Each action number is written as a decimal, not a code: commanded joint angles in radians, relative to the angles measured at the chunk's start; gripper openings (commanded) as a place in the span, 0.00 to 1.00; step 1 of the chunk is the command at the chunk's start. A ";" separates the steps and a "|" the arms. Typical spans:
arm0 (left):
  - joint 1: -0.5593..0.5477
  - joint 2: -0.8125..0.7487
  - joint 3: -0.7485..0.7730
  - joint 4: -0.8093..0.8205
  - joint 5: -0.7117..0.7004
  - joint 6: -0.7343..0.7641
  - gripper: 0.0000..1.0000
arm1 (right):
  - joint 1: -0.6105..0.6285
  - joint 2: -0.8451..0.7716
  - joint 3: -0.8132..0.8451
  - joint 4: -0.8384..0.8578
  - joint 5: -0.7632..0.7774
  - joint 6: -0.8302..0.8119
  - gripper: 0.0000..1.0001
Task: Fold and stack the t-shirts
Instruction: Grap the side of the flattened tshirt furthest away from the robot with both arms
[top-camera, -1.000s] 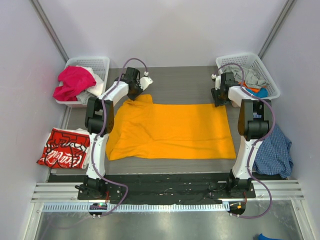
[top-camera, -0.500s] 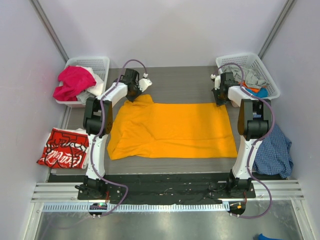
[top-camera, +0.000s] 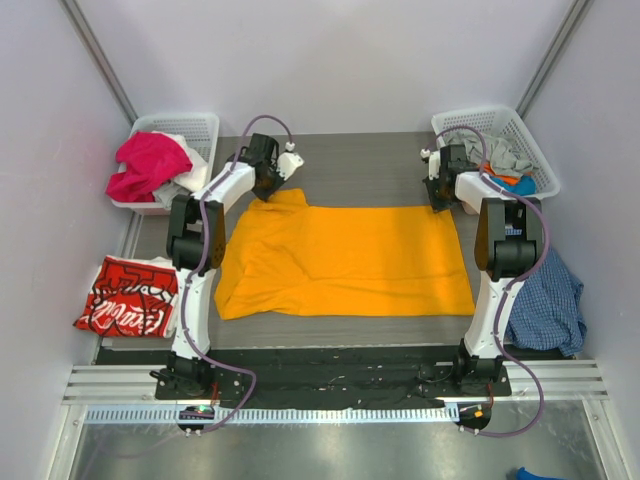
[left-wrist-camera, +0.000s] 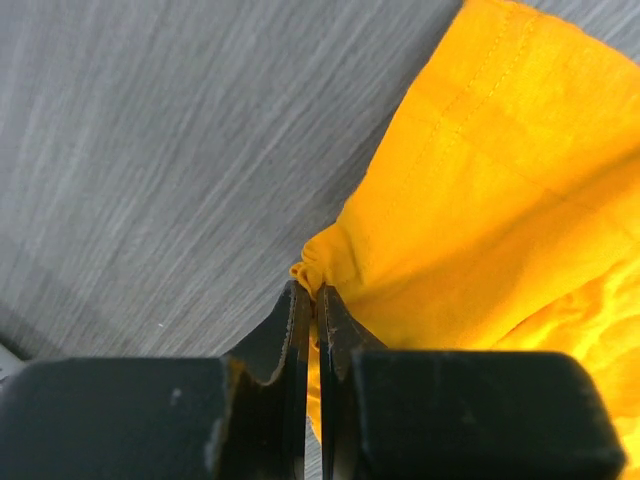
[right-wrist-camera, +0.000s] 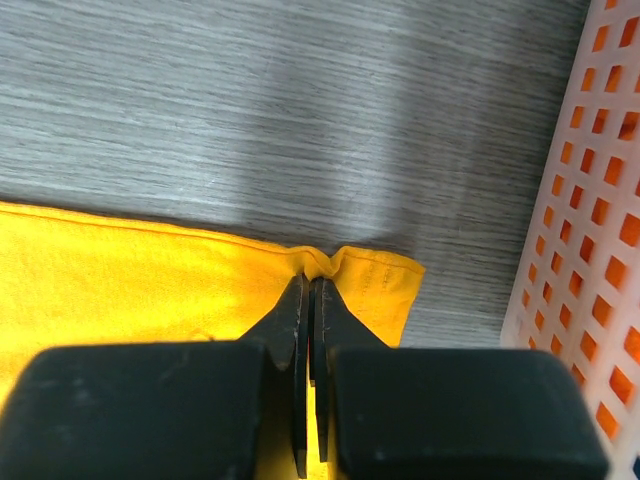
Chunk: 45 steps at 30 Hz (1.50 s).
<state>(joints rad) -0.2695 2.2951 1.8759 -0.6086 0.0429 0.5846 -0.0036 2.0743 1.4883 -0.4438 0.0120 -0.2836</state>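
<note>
On the top external view, a plain orange-yellow cloth t-shirt (top-camera: 345, 260) is seen spread across the grey bench (top-camera: 360, 160), smooth on the right, rumpled and uneven at its left end. Its two far corners are met by the left arm (top-camera: 205, 215) and the right arm (top-camera: 500, 235). A red t-shirt with white printed lettering (top-camera: 128, 297) is noted at the near left, beside the bench, apparently folded. A white plastic basket (top-camera: 205, 125) at far left holds pink and white garments; a second white basket (top-camera: 525, 125) at far right holds grey and other cloth. A blue checked garment (top-camera: 552, 300) lies at the right.

On the left wrist view, the left jaws are found closed on a bunched pinch of orange hem (left-wrist-camera: 312, 272), resting at bench level.

On the right wrist view, the right jaws are found closed on the far corner hem (right-wrist-camera: 322, 262), close to the basket wall.

Progress is judged partial: one tee appears finished, the orange tee is gripped but not yet folded or stacked, and the basket contents are untouched.
</note>
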 joint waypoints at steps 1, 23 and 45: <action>-0.031 -0.078 0.054 -0.032 0.003 -0.026 0.00 | 0.004 -0.057 0.004 -0.056 0.017 -0.008 0.01; -0.103 -0.373 -0.181 -0.072 -0.028 -0.039 0.00 | 0.036 -0.278 -0.193 -0.092 0.002 -0.026 0.01; -0.149 -0.634 -0.500 -0.068 -0.071 -0.060 0.00 | 0.039 -0.522 -0.411 -0.139 0.000 -0.057 0.01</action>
<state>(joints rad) -0.4057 1.7313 1.4178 -0.6750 -0.0040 0.5457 0.0311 1.6100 1.1027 -0.5705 0.0124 -0.3271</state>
